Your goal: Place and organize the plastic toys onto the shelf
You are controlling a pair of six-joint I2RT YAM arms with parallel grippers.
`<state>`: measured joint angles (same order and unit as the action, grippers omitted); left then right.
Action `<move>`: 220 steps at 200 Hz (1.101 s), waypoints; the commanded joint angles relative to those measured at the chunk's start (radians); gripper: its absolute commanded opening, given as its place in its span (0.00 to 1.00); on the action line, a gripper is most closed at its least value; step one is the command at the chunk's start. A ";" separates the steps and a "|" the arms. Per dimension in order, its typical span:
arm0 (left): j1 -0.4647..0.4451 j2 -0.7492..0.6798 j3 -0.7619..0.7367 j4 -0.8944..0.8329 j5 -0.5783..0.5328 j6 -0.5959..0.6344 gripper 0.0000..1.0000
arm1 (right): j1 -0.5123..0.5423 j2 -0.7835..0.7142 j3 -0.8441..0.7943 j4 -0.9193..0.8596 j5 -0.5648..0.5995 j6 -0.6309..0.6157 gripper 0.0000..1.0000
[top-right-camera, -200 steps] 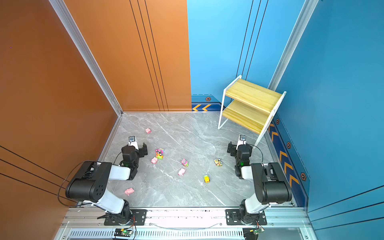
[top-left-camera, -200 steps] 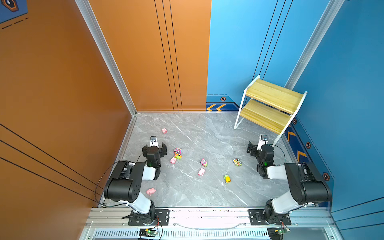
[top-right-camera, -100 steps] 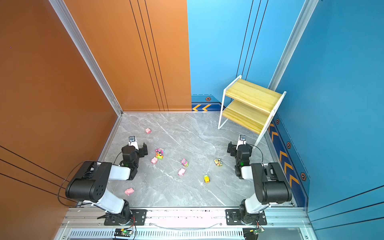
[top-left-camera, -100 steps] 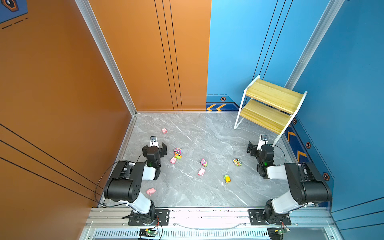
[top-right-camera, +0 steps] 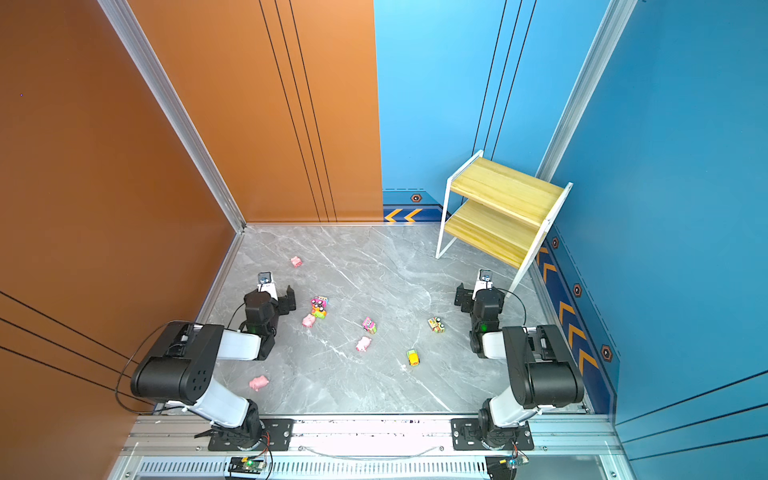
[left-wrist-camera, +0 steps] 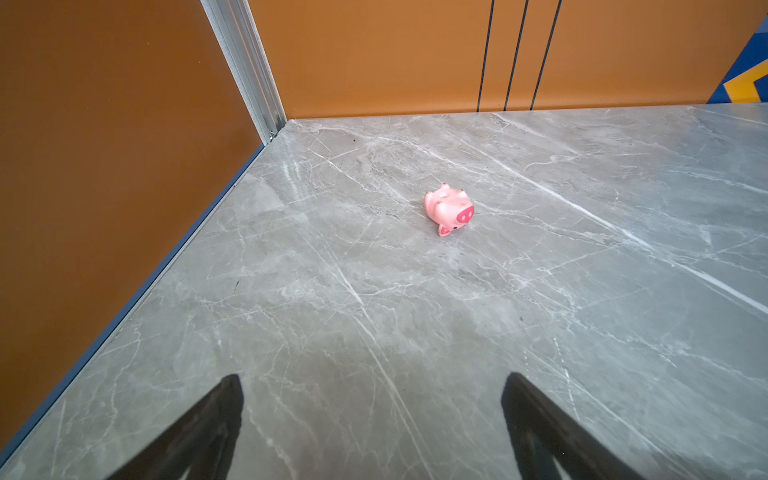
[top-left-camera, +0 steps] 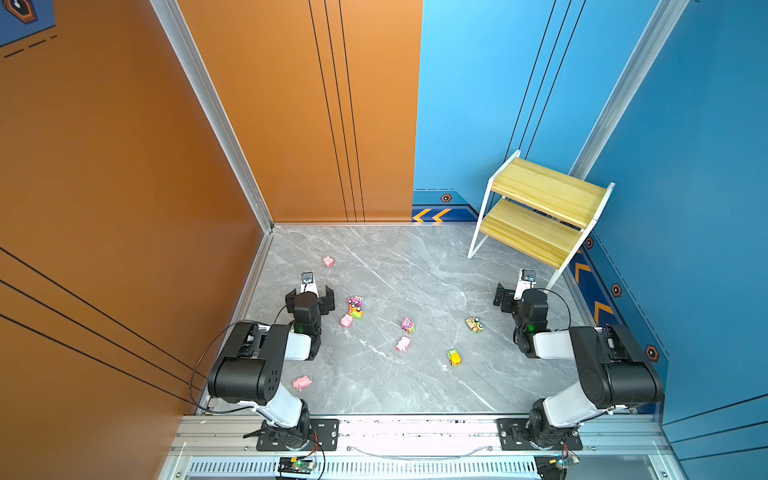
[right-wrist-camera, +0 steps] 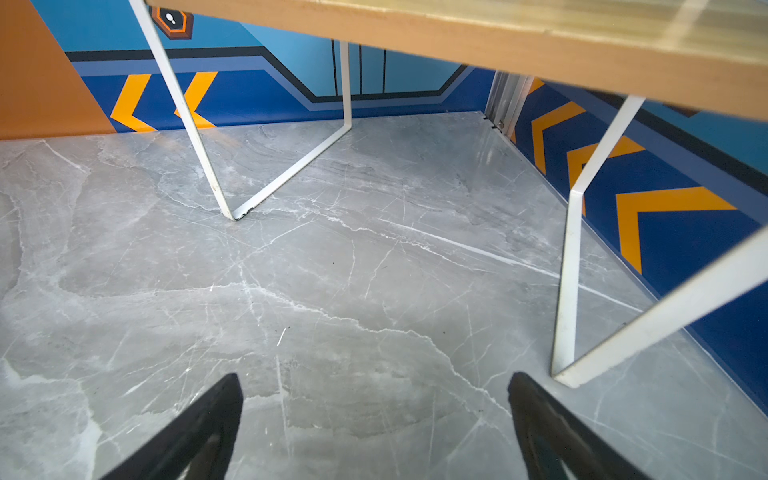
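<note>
Ahead of the left claw [left-wrist-camera: 372, 419], whose jaws stand wide apart and empty, a glossy pink pig [left-wrist-camera: 449, 209] lies tipped over on the grey marbled desk [left-wrist-camera: 540, 291]. Just ahead of the right claw [right-wrist-camera: 374, 419], likewise spread and empty, stands the shelf [right-wrist-camera: 457, 37]: pale yellow boards on white legs, bare. Between both claws lie more pigs [top-left-camera: 402, 344] and bright trucks [top-left-camera: 474, 324].

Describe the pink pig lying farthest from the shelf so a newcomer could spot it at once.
Start at the two-tier pale yellow wooden shelf in the far corner, then cross the grey marble tabletop diagonally. The small rounded pink plastic pig lies alone beside the left arm's base, nearest the front rail, with no truck nearby.
</note>
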<state>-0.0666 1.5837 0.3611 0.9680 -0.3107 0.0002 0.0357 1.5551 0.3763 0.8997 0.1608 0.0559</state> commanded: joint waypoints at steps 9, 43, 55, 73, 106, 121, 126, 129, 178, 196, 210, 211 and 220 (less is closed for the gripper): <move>-0.004 -0.016 0.007 -0.012 0.002 -0.003 0.98 | 0.007 -0.009 -0.008 0.017 0.020 0.005 1.00; -0.021 -0.027 -0.003 -0.011 0.013 0.017 0.98 | 0.018 -0.018 -0.047 0.083 -0.004 -0.016 1.00; -0.030 -0.033 -0.007 -0.011 0.007 0.028 0.98 | 0.023 -0.022 -0.063 0.114 -0.003 -0.021 1.00; -0.037 -0.041 -0.011 -0.011 0.007 0.036 0.98 | 0.038 -0.031 -0.096 0.166 0.003 -0.040 1.00; -0.039 -0.085 -0.017 -0.020 -0.040 0.024 0.98 | 0.084 -0.096 -0.138 0.198 0.068 -0.076 1.00; -0.052 -0.141 0.014 -0.119 -0.086 0.026 0.98 | 0.114 -0.199 -0.114 0.056 0.092 -0.092 1.00; -0.057 -0.164 0.030 -0.162 -0.098 0.028 0.98 | 0.121 -0.235 -0.100 -0.006 0.096 -0.095 1.00; -0.059 -0.177 0.041 -0.194 -0.106 0.028 0.98 | 0.129 -0.256 -0.094 -0.040 0.100 -0.096 1.00; -0.100 -0.349 0.188 -0.474 -0.091 -0.034 0.98 | 0.225 -0.525 0.032 -0.412 0.173 -0.054 1.00; -0.128 -0.365 0.245 -0.554 -0.039 -0.055 0.98 | 0.271 -0.595 0.126 -0.588 0.202 -0.015 1.00; -0.155 -0.375 0.281 -0.606 0.005 -0.071 0.98 | 0.308 -0.633 0.217 -0.708 0.220 0.010 1.00; -0.158 -0.376 0.283 -0.609 0.008 -0.072 0.98 | 0.311 -0.635 0.224 -0.713 0.221 0.012 1.00; -0.180 -0.383 0.299 -0.626 0.026 -0.080 0.98 | 0.340 -0.646 0.286 -0.773 0.249 0.032 1.00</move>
<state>-0.2024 1.2201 0.6167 0.4950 -0.3687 -0.0349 0.3222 0.9581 0.5243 0.4046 0.3290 0.0208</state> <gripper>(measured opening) 0.983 0.999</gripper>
